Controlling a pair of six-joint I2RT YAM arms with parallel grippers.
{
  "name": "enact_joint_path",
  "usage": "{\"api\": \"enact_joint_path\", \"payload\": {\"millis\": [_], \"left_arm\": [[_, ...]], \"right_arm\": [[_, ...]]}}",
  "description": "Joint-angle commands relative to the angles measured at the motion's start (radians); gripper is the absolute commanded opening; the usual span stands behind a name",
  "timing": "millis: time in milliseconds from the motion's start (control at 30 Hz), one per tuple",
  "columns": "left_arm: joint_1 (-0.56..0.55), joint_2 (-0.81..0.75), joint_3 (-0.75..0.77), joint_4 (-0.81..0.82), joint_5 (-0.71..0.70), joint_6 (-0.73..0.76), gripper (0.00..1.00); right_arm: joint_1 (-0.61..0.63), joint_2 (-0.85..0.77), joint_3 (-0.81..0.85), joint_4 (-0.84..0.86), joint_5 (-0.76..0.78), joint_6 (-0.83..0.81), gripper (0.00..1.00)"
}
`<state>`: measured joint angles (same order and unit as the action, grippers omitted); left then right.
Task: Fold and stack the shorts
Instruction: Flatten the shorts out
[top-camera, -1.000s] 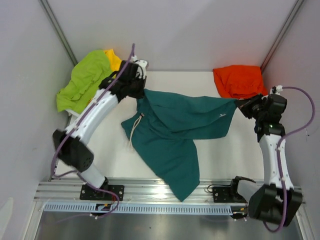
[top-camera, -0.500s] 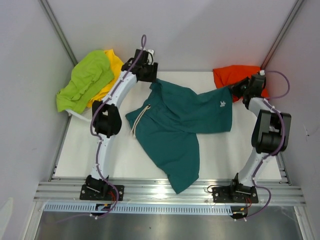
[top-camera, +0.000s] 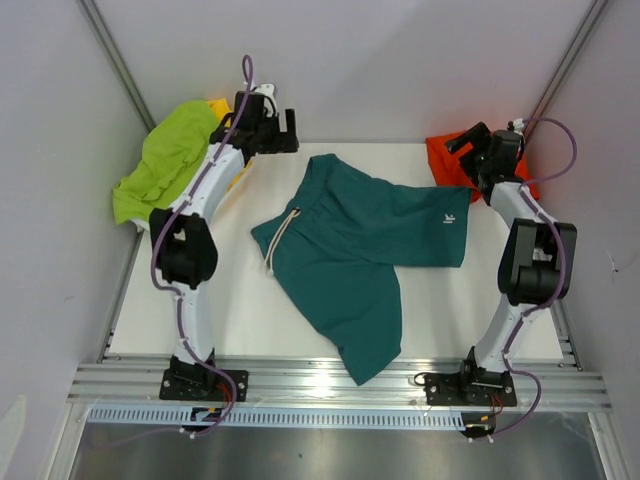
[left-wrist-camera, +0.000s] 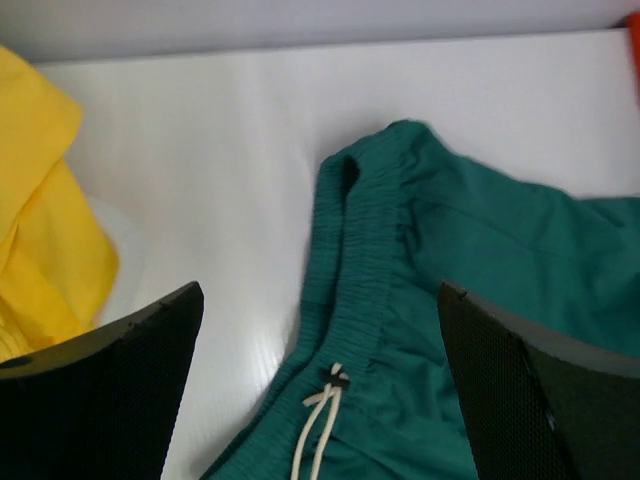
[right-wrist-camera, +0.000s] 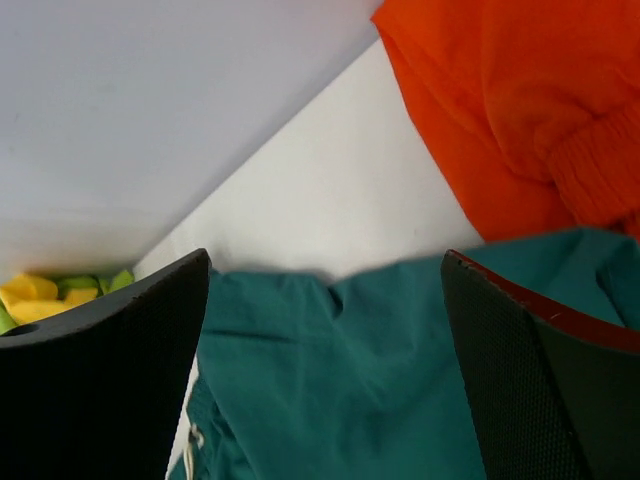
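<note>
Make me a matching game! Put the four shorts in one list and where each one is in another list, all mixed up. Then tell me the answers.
Shorts:
1. teal shorts
2. orange shorts
3. lime green shorts
4. yellow shorts

Places:
A. far left, mostly hidden by another pair
B. far right corner
C. spread out in the middle
D. far left, on top of the heap

Pairs: 1-C, 2-B, 3-D, 4-A
</note>
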<state>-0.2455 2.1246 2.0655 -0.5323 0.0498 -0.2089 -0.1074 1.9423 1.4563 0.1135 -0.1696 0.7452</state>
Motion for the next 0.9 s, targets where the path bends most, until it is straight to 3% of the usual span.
{"api": "enact_joint_path", "payload": {"millis": [0,267,433,667,867], "left_arm": [[-0.040,-0.161,-0.171,0.043,0.033,0.009,0.99],[-0.043,-0.434,-0.639,0.126,0.041,-0.038,0.99],[-0.044,-0.537,-0.859,0.190,-0.004,-0.087,0.99],[-0.022,-0.572,-1.011,0.273,-0.045,-0.115,0.99],[0.049,-0.566,-1.071,0.377,0.024,-0.118,0.99]], "right_arm": [[0.043,-0.164,-0.074,-0.041,0.044,-0.104,0.97],[0.213,-0.356,-0.249,-0.179,-0.010,-0.198,0.88],[0.388,-0.446,-0.364,-0.242,0.067,-0.219,0.84],[0.569,-0.467,-0.416,-0.252,0.116,-0.231,0.62],[0.624,-0.312,-0.329,-0.253,0.111,-0.260,0.64]]}}
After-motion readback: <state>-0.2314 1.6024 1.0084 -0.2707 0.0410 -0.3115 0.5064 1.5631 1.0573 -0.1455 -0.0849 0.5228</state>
